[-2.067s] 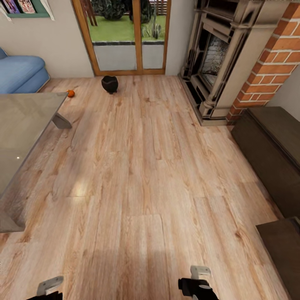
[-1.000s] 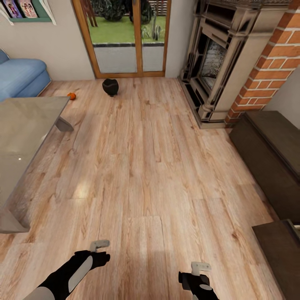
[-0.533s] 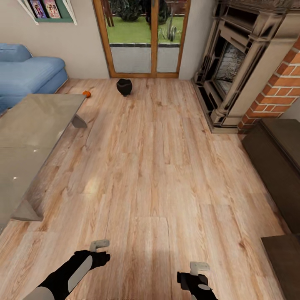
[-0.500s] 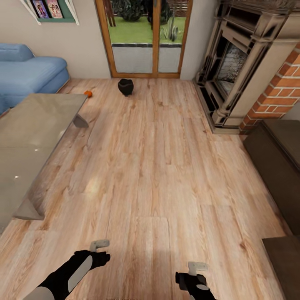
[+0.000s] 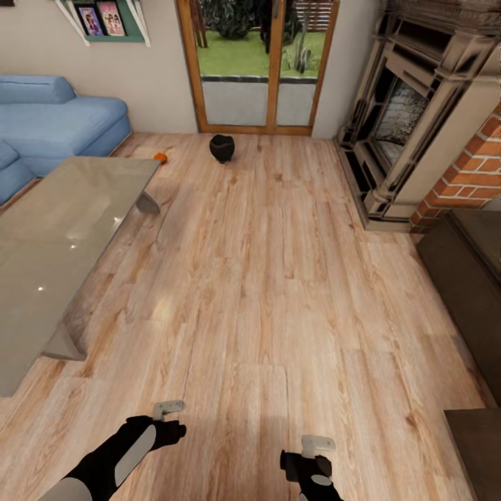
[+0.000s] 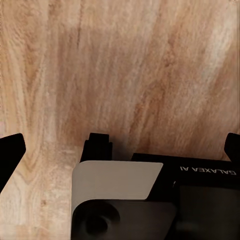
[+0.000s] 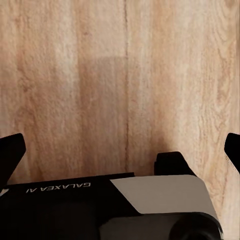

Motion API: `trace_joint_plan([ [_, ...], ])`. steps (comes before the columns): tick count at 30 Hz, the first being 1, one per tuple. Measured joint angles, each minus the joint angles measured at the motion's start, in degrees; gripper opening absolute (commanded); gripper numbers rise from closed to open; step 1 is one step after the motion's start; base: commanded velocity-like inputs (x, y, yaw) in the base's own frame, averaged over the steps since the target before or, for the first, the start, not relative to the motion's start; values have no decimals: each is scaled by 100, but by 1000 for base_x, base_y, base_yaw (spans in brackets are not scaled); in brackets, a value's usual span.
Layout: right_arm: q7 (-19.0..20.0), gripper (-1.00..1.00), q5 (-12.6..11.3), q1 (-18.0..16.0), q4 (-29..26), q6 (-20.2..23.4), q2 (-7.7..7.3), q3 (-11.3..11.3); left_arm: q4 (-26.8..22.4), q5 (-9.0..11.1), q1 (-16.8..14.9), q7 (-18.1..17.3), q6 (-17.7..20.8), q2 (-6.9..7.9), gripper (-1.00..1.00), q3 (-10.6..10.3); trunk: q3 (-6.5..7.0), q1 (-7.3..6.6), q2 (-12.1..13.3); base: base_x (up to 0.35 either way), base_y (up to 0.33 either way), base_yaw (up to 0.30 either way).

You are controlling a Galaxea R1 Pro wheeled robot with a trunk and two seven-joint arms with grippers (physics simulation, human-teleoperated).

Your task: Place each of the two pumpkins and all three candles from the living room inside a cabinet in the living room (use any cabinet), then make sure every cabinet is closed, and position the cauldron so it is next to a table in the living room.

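Observation:
One small orange pumpkin [image 5: 160, 157] lies on the wood floor by the far corner of the glass table [image 5: 62, 243]. The black cauldron [image 5: 222, 148] stands on the floor before the glass doors. The dark-brown cabinet [image 5: 470, 285] runs along the right wall, its fronts shut as far as they show. The candles are out of view. My left gripper [image 5: 169, 409] and right gripper [image 5: 316, 443] hang low over bare floor, far from all of these. In the wrist views the left gripper [image 6: 120, 152] and right gripper [image 7: 120, 150] have their fingers spread wide with nothing between them.
A blue sofa [image 5: 56, 129] sits at the back left behind the table. A stone fireplace [image 5: 410, 118] with a brick column [image 5: 473, 174] fills the back right. Wide open floor lies between the table and the cabinet.
The view has swung left, so everything shifted right in the picture and more sofa shows. The left arm rose into view about a second ago; the left gripper has held still since, while the right gripper has moved slightly inward.

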Motion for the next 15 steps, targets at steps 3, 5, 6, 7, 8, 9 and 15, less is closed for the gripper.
trace_joint_plan([
  [3,-15,100,6,0,1,-63,0,0,-9,1,0,0,25,-1,100,-5,73,-66,120,0,0,0],
  [5,-18,100,7,0,1,-80,1,2,-17,-1,0,0,103,1,100,-7,94,-88,162,0,0,0],
  [6,-18,100,8,0,-1,-87,1,1,-17,1,0,0,112,0,100,-7,95,-88,162,0,0,0],
  [7,-19,100,8,0,1,-90,1,1,-19,2,0,0,116,0,100,-7,95,-88,162,0,0,0],
  [8,-23,100,8,0,2,-92,1,1,-22,3,0,-1,118,-1,100,-7,95,-88,162,0,0,0],
  [9,-25,100,8,0,0,-93,1,1,-22,4,0,-4,119,-1,100,-8,95,-88,162,0,0,0],
  [15,-35,100,20,0,-11,-136,0,6,-52,12,0,-8,128,-1,100,-8,128,-89,162,3,0,0],
])
